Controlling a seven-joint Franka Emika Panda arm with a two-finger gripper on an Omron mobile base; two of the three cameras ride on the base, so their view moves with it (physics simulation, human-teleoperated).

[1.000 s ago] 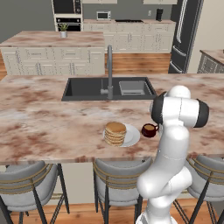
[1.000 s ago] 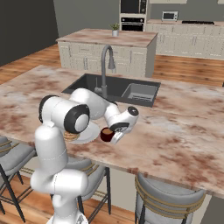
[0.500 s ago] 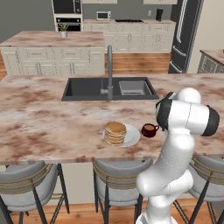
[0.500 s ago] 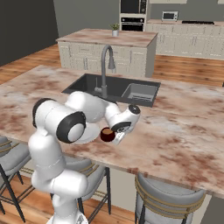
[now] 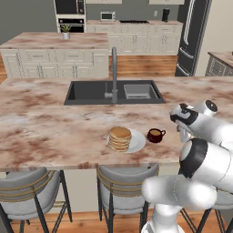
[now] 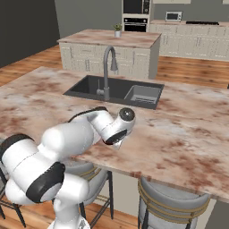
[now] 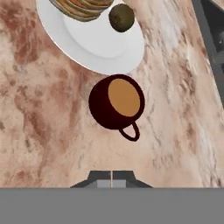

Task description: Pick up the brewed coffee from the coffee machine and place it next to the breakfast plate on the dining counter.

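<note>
Coffee mug [image 7: 116,102] stands beside the pancake plate [image 7: 105,46] near the counter [image 5: 45,132] edge. Gripper [image 7: 112,177] closed, empty

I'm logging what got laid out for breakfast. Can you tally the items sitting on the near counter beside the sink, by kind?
Mugs of coffee: 1
Plates: 1
Pancake stacks: 1
Small round brown items on the plate: 1
Total: 4

I'm looking at a home kitchen: a marbled dining counter [image 5: 54,132] with a dark sink [image 5: 98,93] and faucet [image 5: 113,73]; stools [image 5: 27,193] below; fridge [image 5: 193,34] behind.
</note>
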